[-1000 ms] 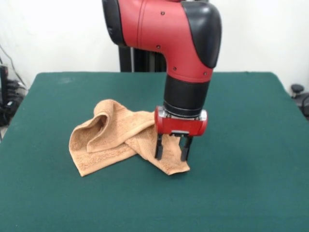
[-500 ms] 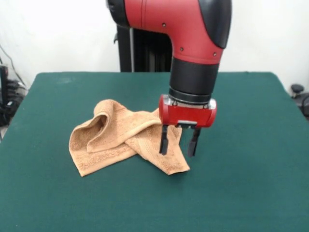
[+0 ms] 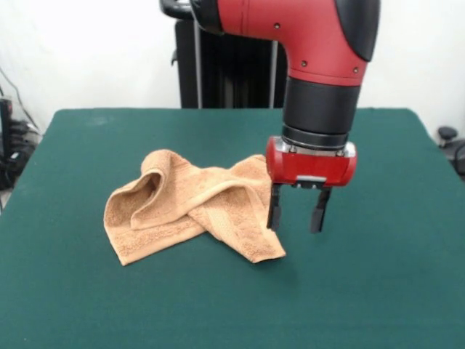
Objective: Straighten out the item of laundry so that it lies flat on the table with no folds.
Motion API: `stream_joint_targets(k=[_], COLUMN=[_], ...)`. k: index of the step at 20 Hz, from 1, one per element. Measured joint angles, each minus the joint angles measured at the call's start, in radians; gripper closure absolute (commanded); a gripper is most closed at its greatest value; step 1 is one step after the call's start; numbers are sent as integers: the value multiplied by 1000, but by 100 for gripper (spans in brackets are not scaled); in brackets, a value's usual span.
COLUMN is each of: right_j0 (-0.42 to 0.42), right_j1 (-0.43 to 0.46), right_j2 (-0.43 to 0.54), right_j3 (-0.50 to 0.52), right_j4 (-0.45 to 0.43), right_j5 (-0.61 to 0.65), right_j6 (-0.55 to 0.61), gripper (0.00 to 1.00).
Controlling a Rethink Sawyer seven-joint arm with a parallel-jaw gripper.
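Note:
The tan-orange towel [image 3: 192,207] lies crumpled on the dark green table [image 3: 378,276], left of centre, with a raised fold at its left and a folded flap that ends in a corner at the front right. My gripper [image 3: 296,216] hangs from the red arm just right of the towel's right edge, a little above the table. Its two black fingers [image 3: 274,209] point down, spread apart, with nothing between them. One finger is close beside the towel's edge.
The robot's black pedestal [image 3: 225,65] stands behind the table's far edge. Dark equipment shows past the table's left edge [image 3: 11,145] and right edge [image 3: 450,145].
My gripper has moved to the right and slightly up, from over the towel's front right flap to beside its right edge. The towel has not moved.

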Motion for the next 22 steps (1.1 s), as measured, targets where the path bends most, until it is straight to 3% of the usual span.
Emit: stream_joint_targets(k=[22], right_j0=[-33], right_j1=[9], right_j2=[7], right_j3=[0], right_j4=[2], right_j5=[0], right_j6=[0], gripper=[0])
